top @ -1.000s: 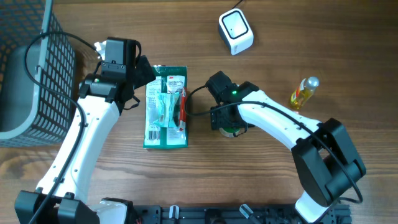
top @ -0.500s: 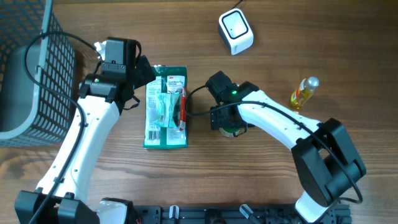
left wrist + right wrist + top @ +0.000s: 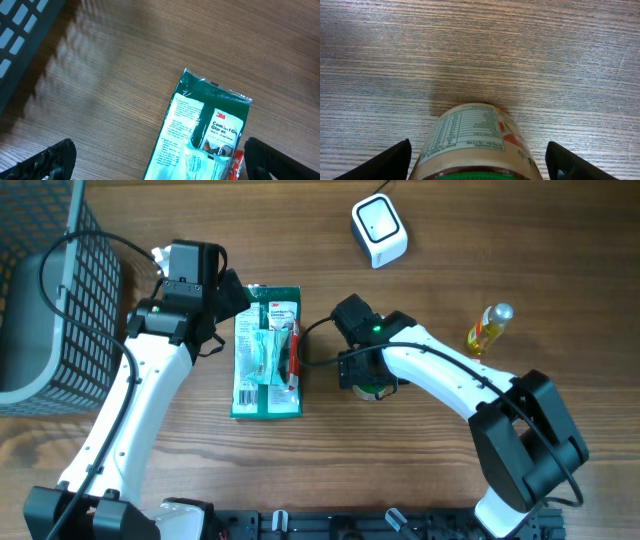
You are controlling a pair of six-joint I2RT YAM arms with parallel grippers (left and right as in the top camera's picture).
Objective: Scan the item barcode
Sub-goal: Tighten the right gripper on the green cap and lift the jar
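1. Overhead: the small green-lidded jar with a printed label (image 3: 376, 391) lies just right of the flat green plastic glove packet (image 3: 268, 352), under the right gripper (image 3: 362, 380). The white cube scanner (image 3: 379, 230) stands well off the packet's upper right, and the way there is judged clear. A yellow oil bottle (image 3: 487, 328) sits far right of the packet.
2. Left wrist: the left gripper (image 3: 160, 152) is spread wide and empty over the packet's top edge.
3. Right wrist: the jaws are spread, with the jar between them and gaps on both sides. They should be closed centred on the jar, with the label left uncovered.
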